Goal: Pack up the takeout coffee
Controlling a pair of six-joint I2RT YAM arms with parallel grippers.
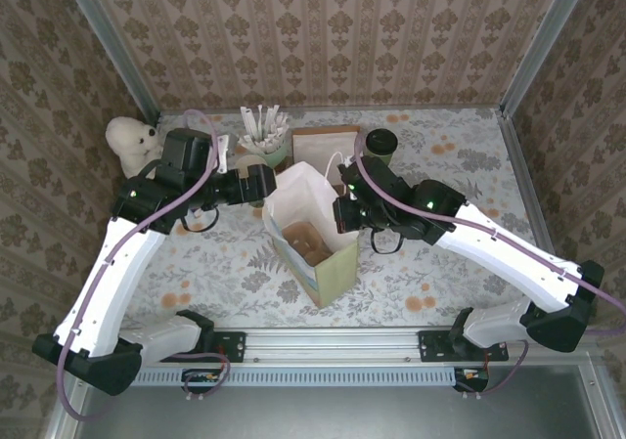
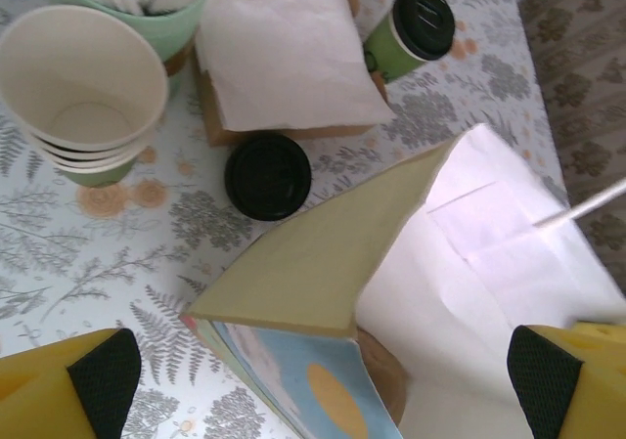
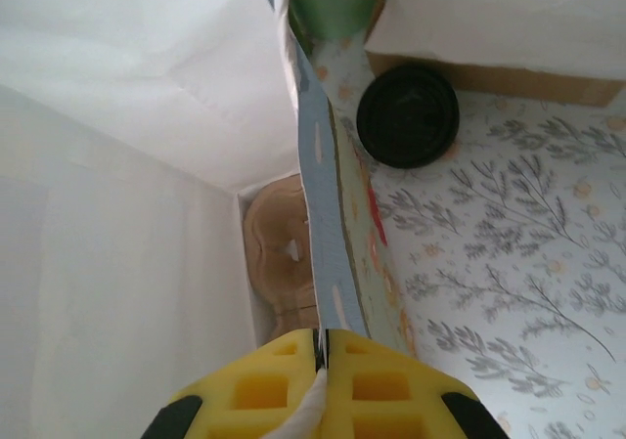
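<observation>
The takeout coffee (image 1: pixel 380 146), a dark green cup with a black lid, stands upright at the back of the table, right of the napkin box; it also appears as a lidded cup (image 2: pixel 411 33) in the left wrist view. An open paper bag (image 1: pixel 308 234) stands mid-table with a brown cup carrier (image 3: pixel 279 253) at its bottom. My right gripper (image 3: pixel 321 346) is shut on the bag's right rim and its white handle. My left gripper (image 2: pixel 323 380) is open wide, its fingers (image 2: pixel 103 375) on either side of the bag's left corner, apart from it.
A loose black lid (image 2: pixel 267 175) lies on the table behind the bag. Behind it are a box of napkins (image 2: pixel 284 53), a stack of cream cups (image 2: pixel 83 92) and a pale green holder of white sticks (image 2: pixel 137 4). A white teddy bear (image 1: pixel 132 141) sits back left.
</observation>
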